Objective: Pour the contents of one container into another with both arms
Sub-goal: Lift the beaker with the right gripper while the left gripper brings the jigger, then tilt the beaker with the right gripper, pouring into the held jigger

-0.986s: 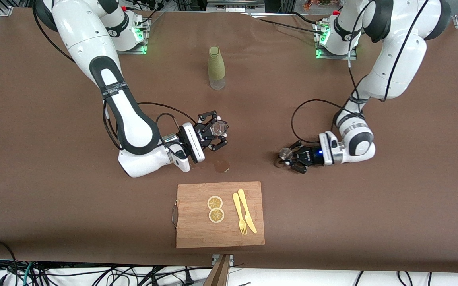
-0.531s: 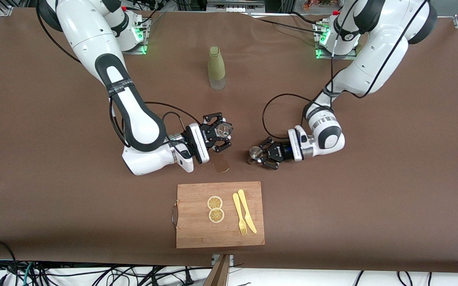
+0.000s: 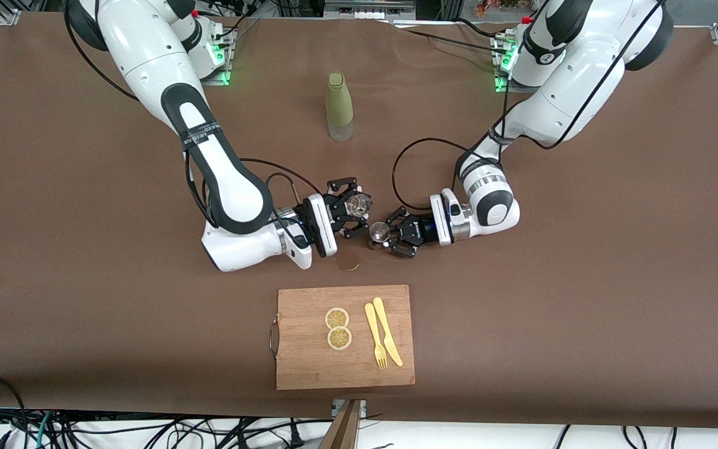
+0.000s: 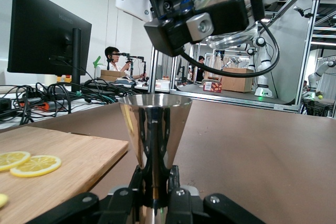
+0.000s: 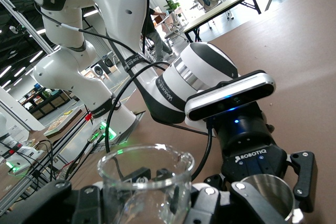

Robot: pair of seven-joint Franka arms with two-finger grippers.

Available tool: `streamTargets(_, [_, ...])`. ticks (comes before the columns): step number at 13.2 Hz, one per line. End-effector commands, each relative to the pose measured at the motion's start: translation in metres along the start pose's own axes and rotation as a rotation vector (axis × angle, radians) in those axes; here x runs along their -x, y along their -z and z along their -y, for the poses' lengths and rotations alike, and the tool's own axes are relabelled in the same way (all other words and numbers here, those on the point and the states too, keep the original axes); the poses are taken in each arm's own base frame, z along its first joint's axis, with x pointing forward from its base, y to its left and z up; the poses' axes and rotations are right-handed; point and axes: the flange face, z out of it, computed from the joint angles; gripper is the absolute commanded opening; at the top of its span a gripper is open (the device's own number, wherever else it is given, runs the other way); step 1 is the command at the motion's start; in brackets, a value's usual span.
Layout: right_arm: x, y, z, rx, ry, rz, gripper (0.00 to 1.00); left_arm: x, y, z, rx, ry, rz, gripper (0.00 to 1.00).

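Left gripper point(image 3: 390, 235) has swung in from the left arm's end of the table since the earlier frames, carrying the steel jigger point(image 3: 378, 233) to just beside the glass beaker point(image 3: 357, 204); right gripper point(image 3: 349, 215) has shifted only slightly toward it. Both containers now sit over the middle of the table point(image 3: 53, 218), above a small brown coaster point(image 3: 348, 261), between the olive bottle point(image 3: 339, 106) and the cutting board point(image 3: 344, 337).

Grips: left fingers pinched narrow on the jigger's waist, cone upright, seen clearly in the left wrist view point(image 4: 155, 129). Right fingers closed around the beaker wall point(image 5: 144, 182), beaker raised higher than the jigger and roughly upright.

Judgement: approach phase looks done; containers are close enough that a tilt could start. Which vessel pours into which is not settled by these frames, though the beaker's height suggests it is the source.

Hard to make out: liquid level in either vessel. Jigger interior point(image 5: 265, 195) reflects too much to read, and the beaker looks clear, possibly empty. Whether rims touch cannot be told from above.

On the board: two lemon slices point(image 3: 338, 328), yellow fork point(image 3: 375, 343) and knife point(image 3: 387, 331), untouched
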Motion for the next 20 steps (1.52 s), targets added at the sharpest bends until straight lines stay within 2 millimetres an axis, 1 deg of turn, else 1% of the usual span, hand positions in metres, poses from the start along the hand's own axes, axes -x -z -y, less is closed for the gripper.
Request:
streamTargets(1, [-0.002,0.002,-0.002,0.011,-0.040,0.009,0.00,-0.003,-0.012,-0.009,-0.037,-0.056,0.010,0.00])
streamTargets(4, [0.003,0.001,-0.003,0.022,-0.078,0.063,0.00,-0.002,-0.021,-0.017,-0.034,-0.045,0.006,0.00])
streamTargets(5, [0.004,-0.004,-0.002,0.021,-0.076,0.087,0.00,-0.003,-0.021,-0.017,-0.041,-0.042,0.006,0.00])
streamTargets(7, [0.008,-0.002,-0.003,0.024,-0.072,0.119,0.00,-0.003,-0.022,-0.018,-0.040,-0.042,0.006,0.00])
streamTargets(8, [0.008,-0.004,-0.003,0.025,-0.072,0.120,0.00,-0.003,-0.022,-0.018,-0.039,-0.043,0.006,0.00])
streamTargets(9, [0.012,-0.005,-0.005,0.024,-0.079,0.121,0.00,-0.003,-0.022,-0.018,-0.040,-0.042,0.006,0.00])
streamTargets(10, [0.014,-0.003,-0.006,0.025,-0.082,0.119,0.00,-0.003,-0.022,-0.018,-0.040,-0.042,0.007,0.00])
streamTargets(11, [0.013,-0.003,-0.006,0.024,-0.087,0.116,0.00,-0.003,-0.022,-0.018,-0.040,-0.042,0.007,0.00])
streamTargets(12, [0.015,0.002,-0.007,0.030,-0.118,0.116,0.00,-0.003,-0.022,-0.018,-0.040,-0.042,0.007,0.00])
streamTargets(15, [0.013,0.004,-0.007,0.040,-0.198,0.116,0.00,-0.004,-0.022,-0.018,-0.041,-0.044,0.009,0.00])
streamTargets(20, [0.012,0.001,-0.008,0.054,-0.246,0.114,0.00,-0.008,-0.024,-0.014,-0.047,-0.053,0.013,0.00])
